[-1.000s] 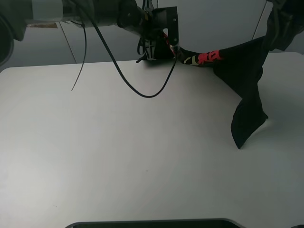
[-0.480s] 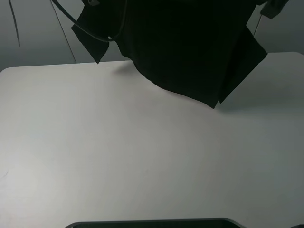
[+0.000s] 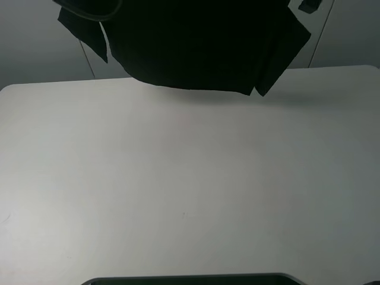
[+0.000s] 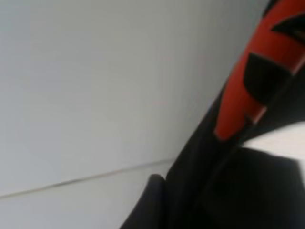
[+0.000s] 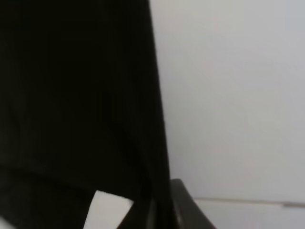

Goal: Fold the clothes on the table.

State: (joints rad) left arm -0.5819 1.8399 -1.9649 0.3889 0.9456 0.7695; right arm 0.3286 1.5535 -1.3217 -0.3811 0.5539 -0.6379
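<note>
Left jaws pinch the shirt (image 3: 196, 47) beside its red print; right jaws pinch plain black cloth. The shirt hangs spread at 12 o'clock — hem seemingly clear of the worktop (image 3: 178, 190). No fold is made yet — laying it flat and all folding remain, I judge.

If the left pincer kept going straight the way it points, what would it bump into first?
Likely the pale grey wall; besides the black shirt bunched at the left pincer, its own camera shows nothing nearer ahead, though depth is hard to judge.
</note>
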